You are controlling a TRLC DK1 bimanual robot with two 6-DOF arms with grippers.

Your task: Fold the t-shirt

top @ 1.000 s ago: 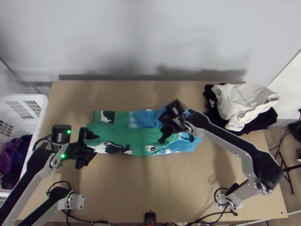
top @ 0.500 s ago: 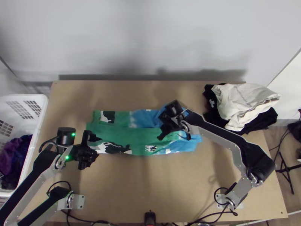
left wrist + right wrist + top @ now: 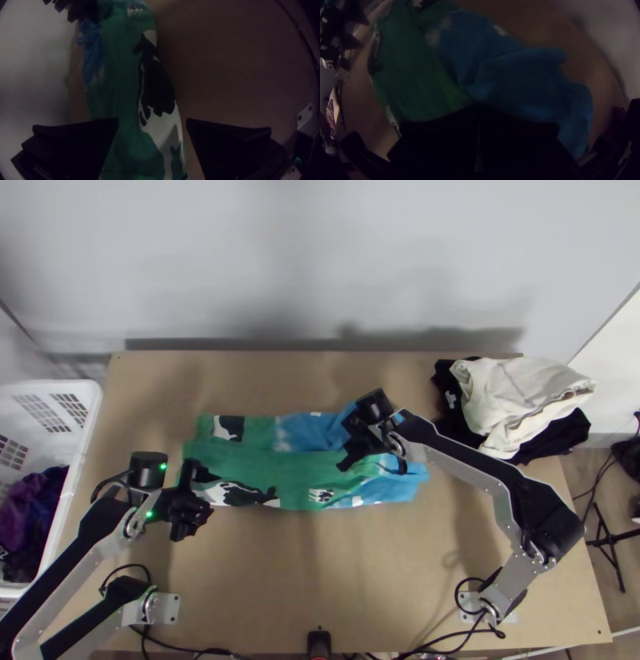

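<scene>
One left gripper (image 3: 209,493), one right gripper (image 3: 341,467), one t-shirt (image 3: 304,468), one table (image 3: 320,564), one basket (image 3: 80,460), one cream garment (image 3: 516,396) and probably two black garments (image 3: 560,438).

The right arm (image 3: 460,467) and green-lit left arm (image 3: 68,568) were built of screw-studded silver-grey links (image 3: 502,502) and black casings (image 3: 554,518).

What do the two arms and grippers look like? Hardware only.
Left arm and right arm: silver-grey links, black joints, black cables near the bases. Left gripper and right gripper: wide, flat, black fingers. Green lights on the left wrist.
</scene>
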